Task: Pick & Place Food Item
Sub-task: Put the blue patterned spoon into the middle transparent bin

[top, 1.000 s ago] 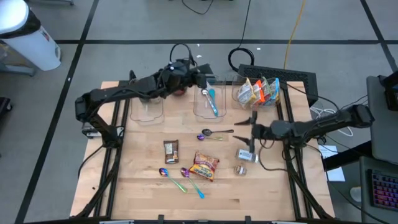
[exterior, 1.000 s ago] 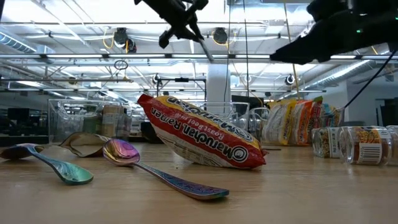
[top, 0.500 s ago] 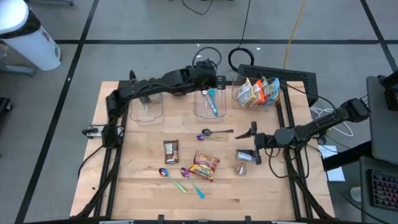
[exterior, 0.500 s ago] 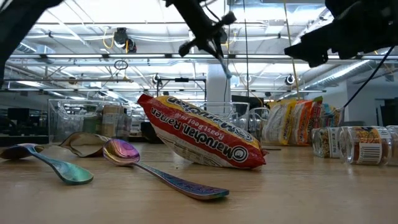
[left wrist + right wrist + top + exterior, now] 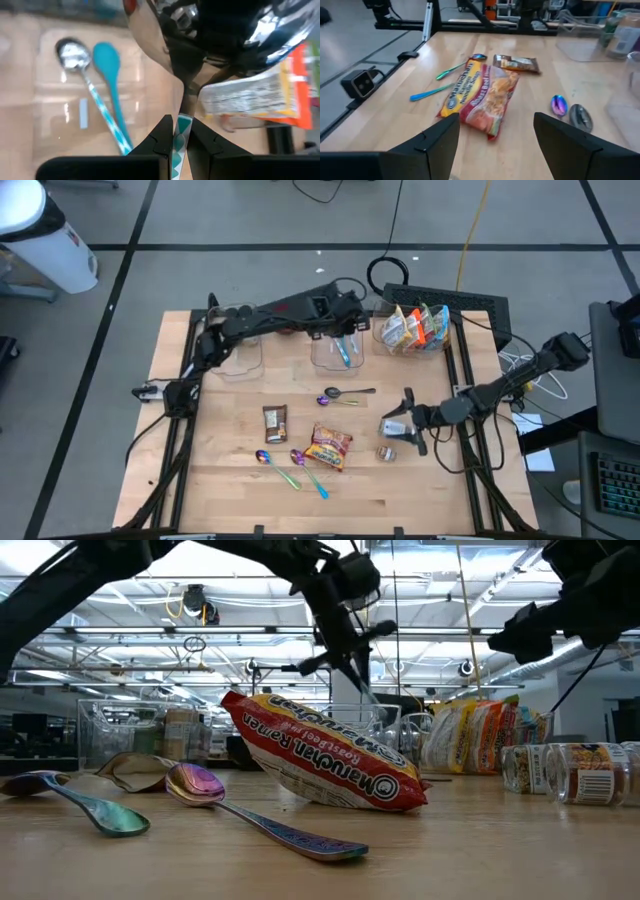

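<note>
Left gripper [image 5: 345,322] pinches the teal-patterned handle of a spoon [image 5: 178,145] above the middle clear plastic bin [image 5: 335,352], where a teal spoon [image 5: 111,92] and a silver spoon [image 5: 75,55] lie. Right gripper [image 5: 408,425], fingers spread and empty, hovers over small labelled jars [image 5: 397,430] near the table's right edge. A red "Maruchan Ramen Roast Beef" noodle packet [image 5: 315,752] rests mid-table with colourful spoons beside it.

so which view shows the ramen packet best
The low view: the ramen packet fills mid-frame, its label readable. The right wrist view shows it whole but farther off, the high view small, the left wrist view not at all.
</note>
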Robot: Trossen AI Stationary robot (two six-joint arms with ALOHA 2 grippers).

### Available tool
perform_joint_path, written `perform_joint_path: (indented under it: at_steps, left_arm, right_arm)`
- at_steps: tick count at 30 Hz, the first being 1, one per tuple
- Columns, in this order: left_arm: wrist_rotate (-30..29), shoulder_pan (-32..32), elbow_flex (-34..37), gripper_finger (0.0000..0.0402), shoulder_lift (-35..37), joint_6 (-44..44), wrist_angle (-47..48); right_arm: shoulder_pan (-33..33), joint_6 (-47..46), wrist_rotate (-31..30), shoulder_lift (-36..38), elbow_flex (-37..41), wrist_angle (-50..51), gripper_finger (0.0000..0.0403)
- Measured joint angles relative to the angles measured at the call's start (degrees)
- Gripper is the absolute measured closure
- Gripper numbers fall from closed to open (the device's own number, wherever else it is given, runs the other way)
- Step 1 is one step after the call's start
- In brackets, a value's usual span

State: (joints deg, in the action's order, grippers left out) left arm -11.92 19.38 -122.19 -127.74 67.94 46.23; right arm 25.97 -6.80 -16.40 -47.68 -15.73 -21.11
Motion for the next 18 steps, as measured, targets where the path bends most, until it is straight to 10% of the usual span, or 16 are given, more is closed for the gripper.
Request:
perform_joint_path:
  at_steps: [18]
  left_arm:
    - [2.1, 1.8, 0.0, 0.0371, -4.6, 6.6, 4.2]
  right_arm:
    - [1.5, -1.2, -1.8, 0.0, 8.5, -12.7, 0.0156]
